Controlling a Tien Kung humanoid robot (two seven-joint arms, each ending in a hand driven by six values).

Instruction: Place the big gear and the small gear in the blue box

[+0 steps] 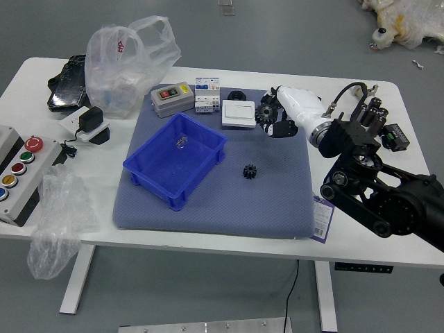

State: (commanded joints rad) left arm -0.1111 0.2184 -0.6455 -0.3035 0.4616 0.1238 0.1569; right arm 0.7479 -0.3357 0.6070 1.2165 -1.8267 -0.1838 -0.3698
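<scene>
Box holds small pale item; big gear, small gear outside.

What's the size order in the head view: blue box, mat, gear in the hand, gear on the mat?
1. Mat
2. Blue box
3. Held gear, possibly enlarged by nearness to the camera
4. Small gear

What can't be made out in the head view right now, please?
Head view: where the right hand meets the big gear, hidden by both.
Head view: left part of the button box, cut off by the edge.
Head view: print on the card, too small.
Head view: small item in the blue box, too small.
</scene>
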